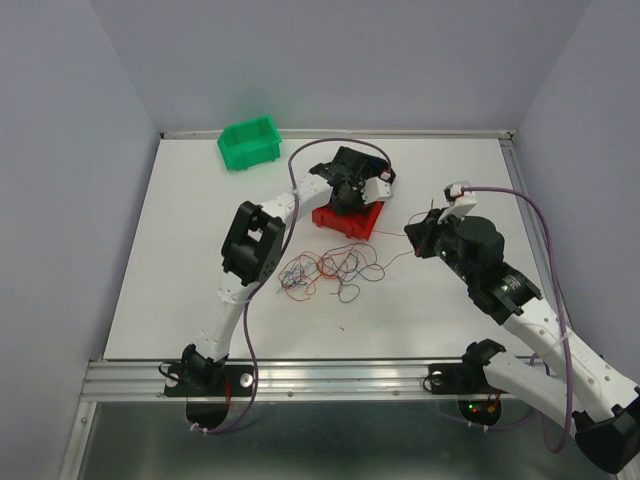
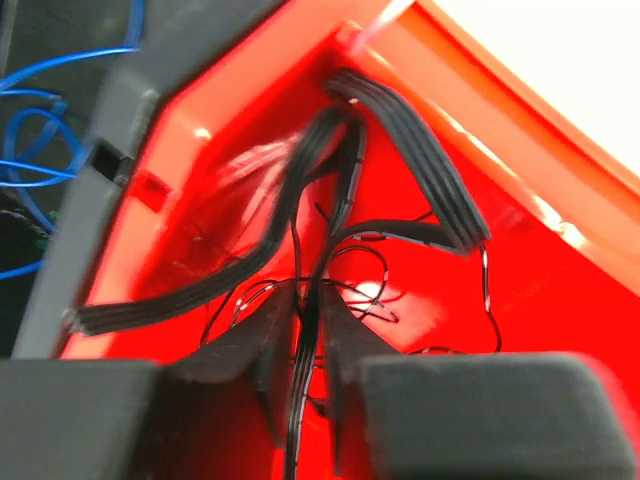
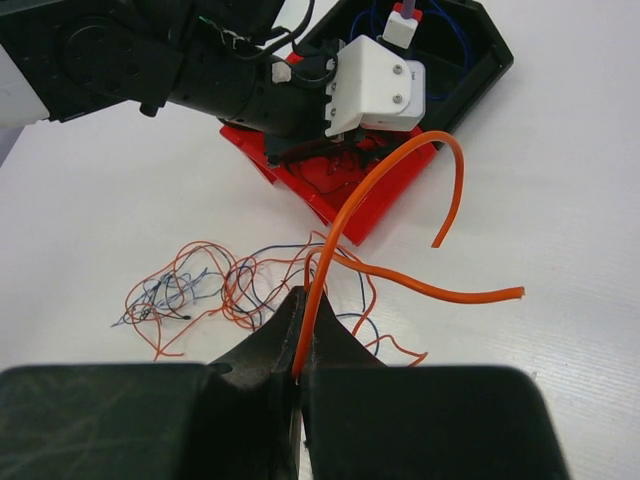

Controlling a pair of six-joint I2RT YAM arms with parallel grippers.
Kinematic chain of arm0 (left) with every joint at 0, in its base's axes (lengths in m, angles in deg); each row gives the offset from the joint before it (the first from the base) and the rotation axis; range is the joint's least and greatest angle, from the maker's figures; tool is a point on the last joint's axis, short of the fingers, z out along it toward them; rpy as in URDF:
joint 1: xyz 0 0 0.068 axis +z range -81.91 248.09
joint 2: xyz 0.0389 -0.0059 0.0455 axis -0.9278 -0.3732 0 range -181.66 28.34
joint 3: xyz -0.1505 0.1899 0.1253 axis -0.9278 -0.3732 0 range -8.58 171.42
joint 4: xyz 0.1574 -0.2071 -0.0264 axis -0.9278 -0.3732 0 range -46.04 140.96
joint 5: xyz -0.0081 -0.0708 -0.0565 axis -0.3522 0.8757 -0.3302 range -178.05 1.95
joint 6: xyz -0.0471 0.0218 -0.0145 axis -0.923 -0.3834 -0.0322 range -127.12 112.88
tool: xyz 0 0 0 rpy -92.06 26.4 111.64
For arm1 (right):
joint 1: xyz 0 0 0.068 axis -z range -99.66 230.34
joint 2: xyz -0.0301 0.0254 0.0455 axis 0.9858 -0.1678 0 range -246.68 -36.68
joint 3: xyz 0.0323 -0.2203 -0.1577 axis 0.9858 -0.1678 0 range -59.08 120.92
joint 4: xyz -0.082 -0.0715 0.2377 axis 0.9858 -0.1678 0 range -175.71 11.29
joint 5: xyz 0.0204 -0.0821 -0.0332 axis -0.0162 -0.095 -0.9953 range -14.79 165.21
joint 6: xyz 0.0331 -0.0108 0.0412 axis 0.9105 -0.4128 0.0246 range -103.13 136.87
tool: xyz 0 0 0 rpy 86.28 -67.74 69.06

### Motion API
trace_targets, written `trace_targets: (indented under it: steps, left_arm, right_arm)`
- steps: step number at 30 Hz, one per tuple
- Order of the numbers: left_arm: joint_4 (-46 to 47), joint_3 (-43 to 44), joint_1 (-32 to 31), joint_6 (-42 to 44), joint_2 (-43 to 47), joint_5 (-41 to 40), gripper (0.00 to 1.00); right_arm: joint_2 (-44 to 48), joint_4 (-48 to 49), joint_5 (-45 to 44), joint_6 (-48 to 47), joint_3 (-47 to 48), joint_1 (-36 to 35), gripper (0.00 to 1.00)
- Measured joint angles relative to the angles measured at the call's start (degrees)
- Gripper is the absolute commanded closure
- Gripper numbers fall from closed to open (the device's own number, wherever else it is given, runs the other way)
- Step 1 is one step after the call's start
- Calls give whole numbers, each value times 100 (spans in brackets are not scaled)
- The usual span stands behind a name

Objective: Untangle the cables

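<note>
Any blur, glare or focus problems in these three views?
Left wrist: the black cables in the red bin smear with motion, and the upper right corner blows out white. Right wrist: the orange cable is crisp. Top view: even light, thin wires barely resolved.

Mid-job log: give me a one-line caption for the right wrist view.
Right fingers pinch an orange wire; cable tangle lies beyond, left fingers inside the red bin.

White table point(image 1: 190, 260), green bin point(image 1: 249, 142) far left, red tray point(image 1: 352, 222) centre, cables point(image 1: 330, 268) nearby
</note>
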Motion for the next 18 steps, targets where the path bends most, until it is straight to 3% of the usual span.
trace_targets:
  steps: [5, 18]
  left_arm:
    - [223, -39, 31, -109, 48, 4, 52]
    - [122, -48, 61, -293, 680, 28, 42]
  right_arm:
    - [66, 2, 0, 0, 0, 0, 99]
    - [63, 0, 0, 2, 0, 0, 99]
